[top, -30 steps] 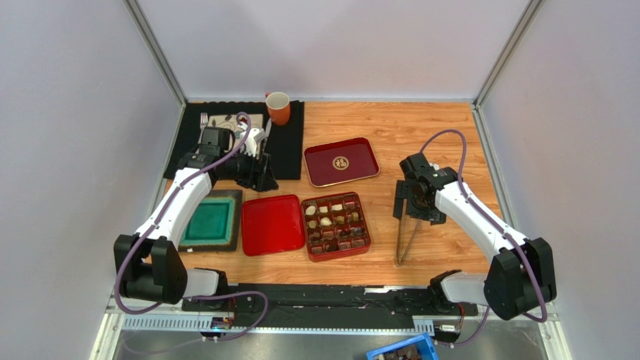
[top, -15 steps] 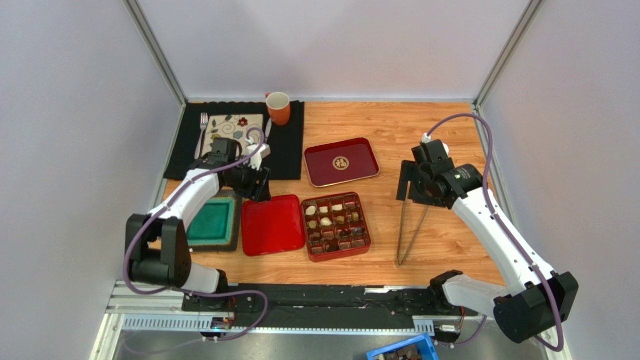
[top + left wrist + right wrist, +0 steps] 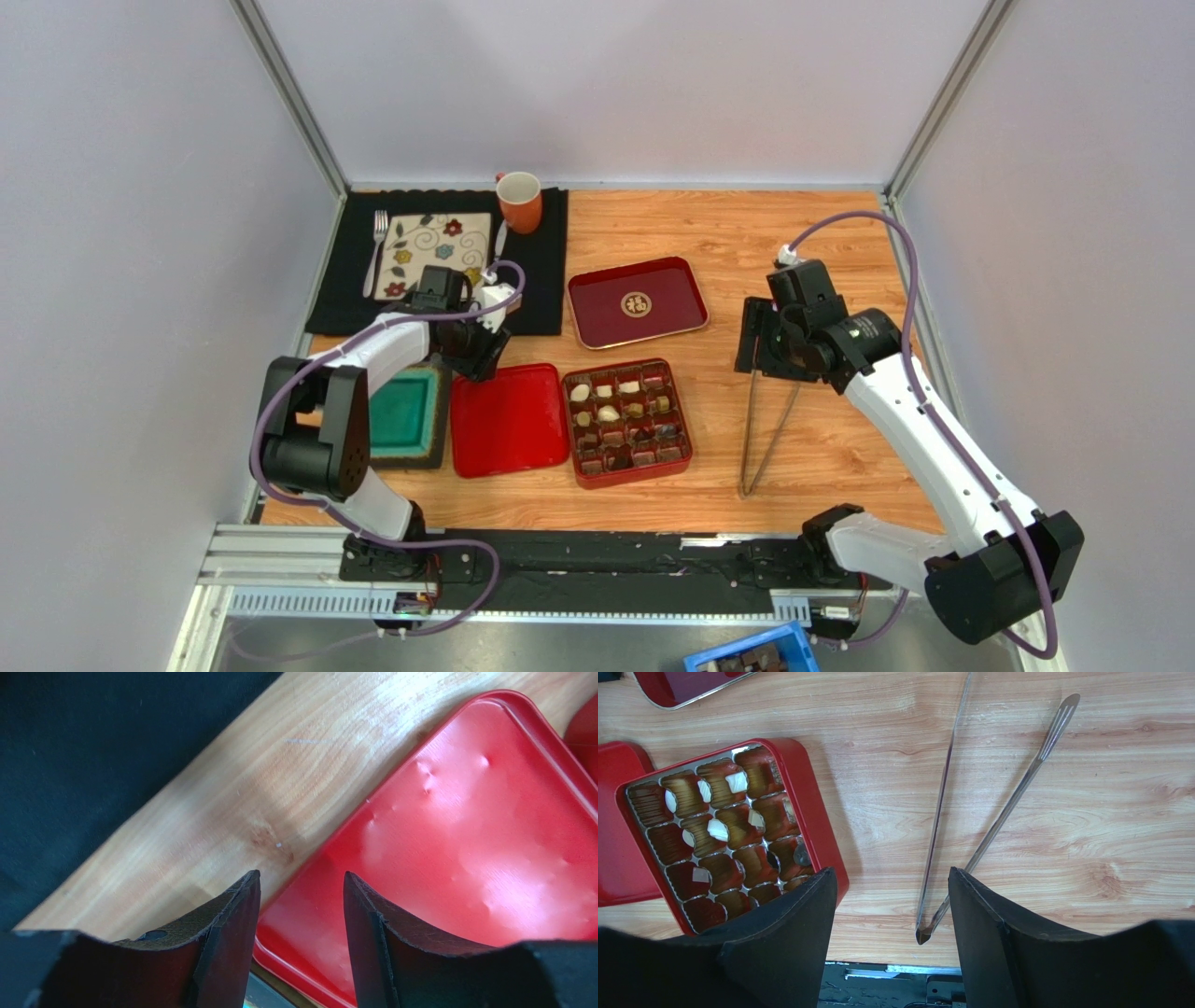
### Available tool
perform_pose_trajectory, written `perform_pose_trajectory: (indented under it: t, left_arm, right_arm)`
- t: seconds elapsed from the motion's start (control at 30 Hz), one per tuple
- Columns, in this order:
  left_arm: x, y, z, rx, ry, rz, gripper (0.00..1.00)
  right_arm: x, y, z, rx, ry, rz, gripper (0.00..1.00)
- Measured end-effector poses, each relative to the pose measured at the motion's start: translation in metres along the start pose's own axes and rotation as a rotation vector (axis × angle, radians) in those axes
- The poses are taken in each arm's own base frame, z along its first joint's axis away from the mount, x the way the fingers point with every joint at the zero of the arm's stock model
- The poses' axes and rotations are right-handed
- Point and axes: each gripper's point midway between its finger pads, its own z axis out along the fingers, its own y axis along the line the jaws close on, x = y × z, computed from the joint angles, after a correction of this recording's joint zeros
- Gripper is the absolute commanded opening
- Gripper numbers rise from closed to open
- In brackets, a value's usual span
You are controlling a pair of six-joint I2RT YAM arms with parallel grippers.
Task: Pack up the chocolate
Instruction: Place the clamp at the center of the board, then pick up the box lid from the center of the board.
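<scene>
Chocolate (image 3: pixel 717 829): small white and dark pieces sitting in the gridded cells of the open red box (image 3: pixel 812 808), mid-table (image 3: pixel 828 238). Several cells hold a piece. I cannot tell how full the nearer rows are. The plain red lid (image 3: pixel 508 420) lies flat, just beside the box at its 9 o'clock. Left gripper (image 3: pixel 300 878) is over the lid's far-left corner with its jaws apart, one finger above bare wood and the other above the lid. Nothing is grasped. Right gripper (image 3: pixel 892 875) hangs released at the box's 3 o'clock, above the metal tongs (image 3: pixel 924 929), which lie on the wood untouched, arms spread. A dark red tray (image 3: pixel 673 287) with a gold emblem lies at the box's 12 o'clock. An orange mug (image 3: pixel 519 200) stands on the black mat (image 3: pixel 540 280) at 11 o'clock.
</scene>
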Motion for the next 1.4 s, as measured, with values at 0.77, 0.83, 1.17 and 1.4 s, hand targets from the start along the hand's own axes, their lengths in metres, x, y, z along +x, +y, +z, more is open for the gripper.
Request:
perform_pose_trajectory:
  t: [0.77, 0.83, 1.17, 1.4]
  left_arm:
    - [0.007, 0.002, 0.01, 0.013, 0.043, 0.141, 0.0]
    - [0.002, 0.002, 0.006, 0.013, 0.04, 0.144, 0.0]
    - [-0.059, -0.001, -0.061, -0.041, -0.107, 0.207, 0.0]
    - [-0.092, -0.009, -0.115, -0.067, -0.216, 0.225, 0.0]
  right_arm:
    - [-0.003, 0.014, 0.001, -0.073, -0.004, 0.012, 0.54]
    - [-0.002, 0.018, 0.002, -0.089, -0.001, 0.016, 0.54]
    - [0.006, 0.071, 0.021, -0.245, 0.067, -0.019, 0.65]
    - [0.019, 0.136, 0.019, -0.433, 0.091, -0.083, 0.67]
